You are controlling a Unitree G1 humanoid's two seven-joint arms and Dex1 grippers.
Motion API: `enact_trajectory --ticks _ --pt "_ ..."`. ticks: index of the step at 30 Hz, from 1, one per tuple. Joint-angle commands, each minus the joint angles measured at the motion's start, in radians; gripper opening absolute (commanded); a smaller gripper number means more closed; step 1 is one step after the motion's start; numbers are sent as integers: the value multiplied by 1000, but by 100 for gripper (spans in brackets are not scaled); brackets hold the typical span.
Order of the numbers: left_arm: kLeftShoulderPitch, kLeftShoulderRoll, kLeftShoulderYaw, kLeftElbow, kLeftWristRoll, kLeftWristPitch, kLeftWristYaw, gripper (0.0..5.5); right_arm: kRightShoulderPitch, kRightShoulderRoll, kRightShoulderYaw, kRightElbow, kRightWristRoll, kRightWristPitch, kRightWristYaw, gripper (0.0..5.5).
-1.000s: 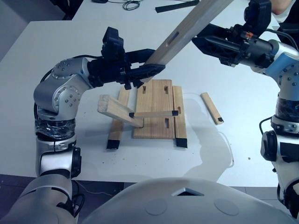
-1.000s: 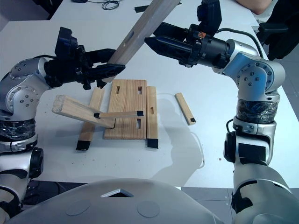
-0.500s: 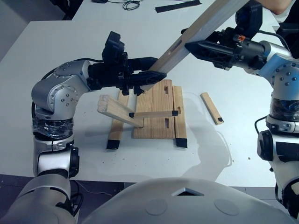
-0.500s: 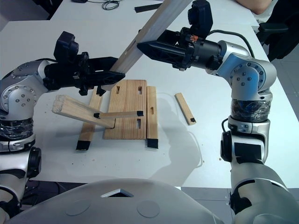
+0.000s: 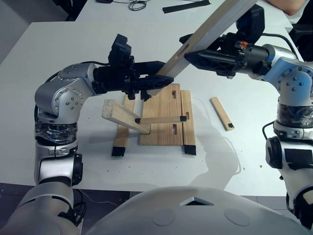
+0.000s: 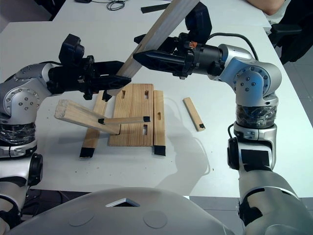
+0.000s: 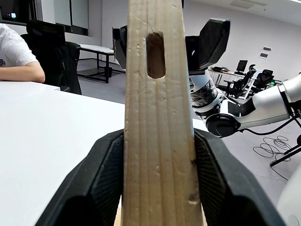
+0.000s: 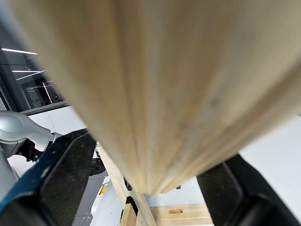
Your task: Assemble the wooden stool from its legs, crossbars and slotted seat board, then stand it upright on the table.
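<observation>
A: Where we begin at the left, the left gripper (image 5: 161, 80) is clenched on the lower end of a slotted leg (image 5: 205, 32), which slants up over the table (image 5: 68, 44).
B: Farther right, we see the right gripper (image 5: 189, 47) around the same leg, higher up; whether it grasps we cannot tell.
A: Below, we note a tilted leg (image 5: 120, 113), then the seat board (image 5: 159, 134) lying flat, a flat leg (image 5: 188, 122) just beside it.
B: A loose crossbar (image 5: 221, 113) lies apart, rightmost.
</observation>
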Motion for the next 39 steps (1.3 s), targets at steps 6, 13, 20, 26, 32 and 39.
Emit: enact_trajectory --ticks 6,13,20,26,32,39 --pt "-6 17 -18 7 32 -23 -28 204 -8 -1 -14 -3 -9 -7 -4 263" --pt "-8 14 -15 14 38 -28 -26 204 -1 -8 -10 -10 -8 -7 20 204" --pt "-17 16 -8 25 37 -20 -17 204 7 -12 -2 -13 -29 -22 20 204" --pt "-47 23 -66 93 170 -70 39 265 13 -10 1 -14 -56 -44 17 204" --pt "-83 36 -62 283 300 -227 45 322 -13 -37 -19 3 -137 -121 -4 204" --pt "-40 138 23 439 409 -421 21 322 24 -231 -37 -5 -290 -258 106 204"
